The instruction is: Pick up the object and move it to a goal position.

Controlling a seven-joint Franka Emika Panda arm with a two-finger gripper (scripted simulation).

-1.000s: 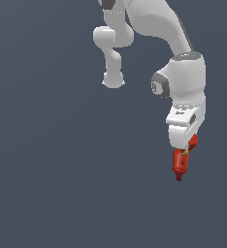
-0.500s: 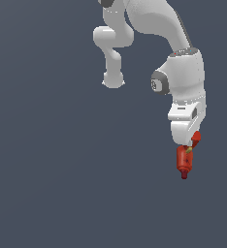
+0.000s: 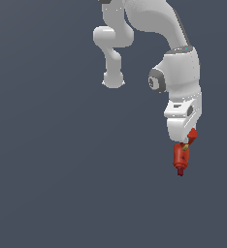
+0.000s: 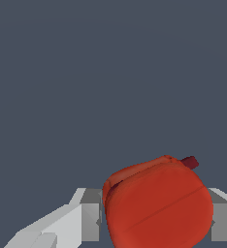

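The object is a small red power drill (image 3: 181,156) with a dark tip pointing down. It hangs below the white gripper (image 3: 182,145) at the exterior view's right. The gripper is shut on the drill and holds it clear of the grey floor. In the wrist view the drill's red body (image 4: 156,206) fills the space between the two white fingers (image 4: 89,213), which press on its sides. Its dark tip (image 4: 189,162) shows past the body.
The white arm (image 3: 176,63) rises from its base (image 3: 113,80) at the upper middle of the exterior view. A plain dark grey floor (image 3: 62,184) lies all around.
The gripper has moved slightly toward the exterior view's left with the drill in it, and slightly higher. The drill stays held, tip down.
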